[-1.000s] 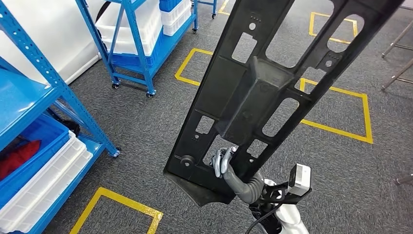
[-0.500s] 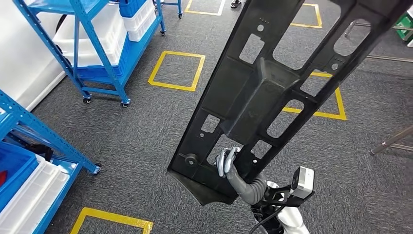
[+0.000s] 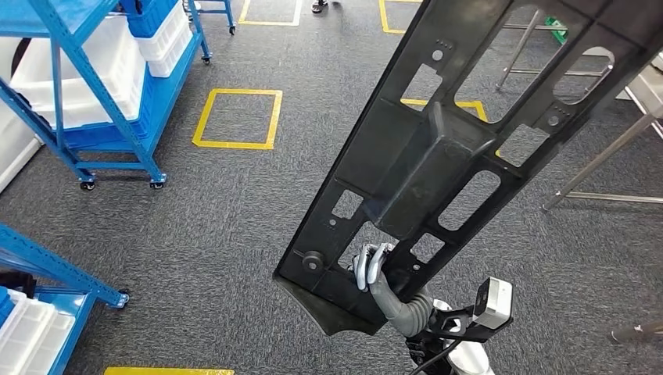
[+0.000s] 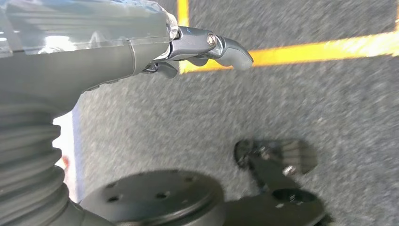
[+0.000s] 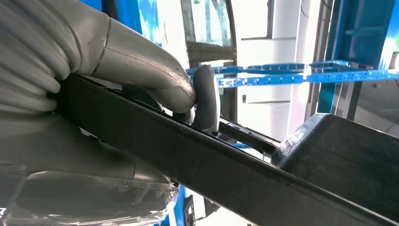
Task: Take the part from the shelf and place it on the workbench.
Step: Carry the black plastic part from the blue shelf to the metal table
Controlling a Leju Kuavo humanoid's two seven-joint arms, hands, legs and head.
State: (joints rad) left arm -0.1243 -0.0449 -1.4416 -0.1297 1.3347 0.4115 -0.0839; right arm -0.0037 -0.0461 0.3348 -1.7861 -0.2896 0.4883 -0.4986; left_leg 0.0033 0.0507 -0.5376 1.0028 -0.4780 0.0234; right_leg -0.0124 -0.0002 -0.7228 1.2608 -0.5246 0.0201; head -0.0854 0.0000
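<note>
A long black plastic part [image 3: 438, 156] with several cut-outs and a raised box in its middle stands tilted up in front of me in the head view. My right hand [image 3: 371, 266] grips it near its lower end, fingers hooked through a cut-out. The right wrist view shows the thumb [image 5: 205, 101] pressed on the part's edge [image 5: 244, 174]. My left hand [image 4: 202, 47] hangs over the grey carpet, fingers loosely curled, holding nothing.
Blue wheeled shelves [image 3: 94, 86] with white and blue bins stand at the left. Yellow tape squares [image 3: 238, 117] mark the grey carpet. Metal table legs [image 3: 602, 156] stand at the right.
The whole head view has swung: shelves slid left and down, and table legs came in at the right. The part stays in my right hand at the same place in the picture.
</note>
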